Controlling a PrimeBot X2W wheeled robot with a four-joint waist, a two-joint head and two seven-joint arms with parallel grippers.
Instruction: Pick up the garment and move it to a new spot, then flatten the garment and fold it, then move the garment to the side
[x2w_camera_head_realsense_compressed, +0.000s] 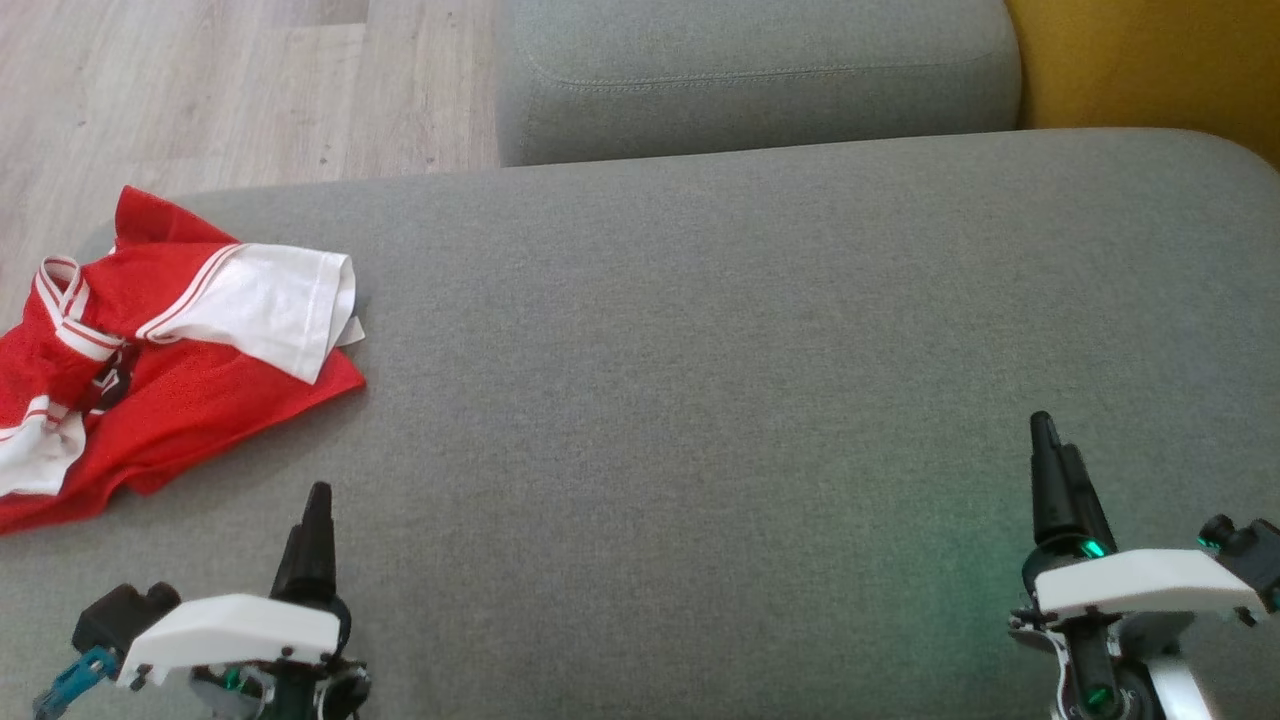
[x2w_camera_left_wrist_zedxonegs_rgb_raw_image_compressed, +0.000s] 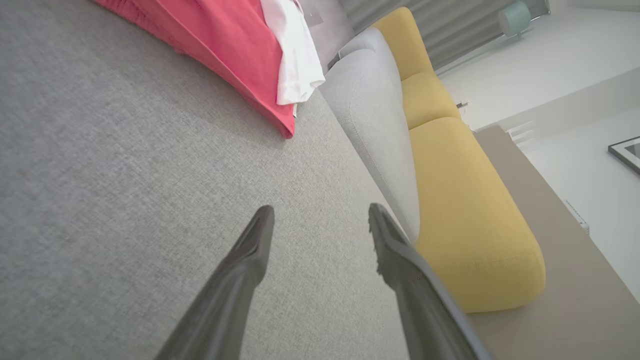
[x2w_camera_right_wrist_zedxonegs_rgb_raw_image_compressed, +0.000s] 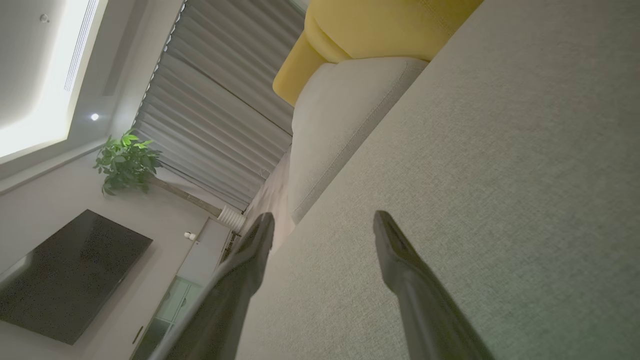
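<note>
Since neither pair of fingers has anything between them, the red-and-white jersey (x2w_camera_head_realsense_compressed: 200, 400) lies by its own weight on the grey sofa cushion (x2w_camera_head_realsense_compressed: 700, 350). It is rumpled, with one white sleeve flopped over the red body. It sits ahead of the left gripper (x2w_camera_head_realsense_compressed: 315, 500) and out to the left of its fingertips, near but apart, with bare cushion between. In the left wrist view the two dark fingers (x2w_camera_left_wrist_zedxonegs_rgb_raw_image_compressed: 260, 235) stand spread wide and empty, with the jersey's hem beyond their tips. The right gripper (x2w_camera_head_realsense_compressed: 1045, 430) is likewise spread and empty, well apart from the jersey, with plain cushion beyond its fingers (x2w_camera_right_wrist_zedxonegs_rgb_raw_image_compressed: 395, 245). Both hang low over the cushion, probably poised for a reach. The heap looks unfolded, so the first pick-up seems due, and the left fingers are better placed for it.
</note>
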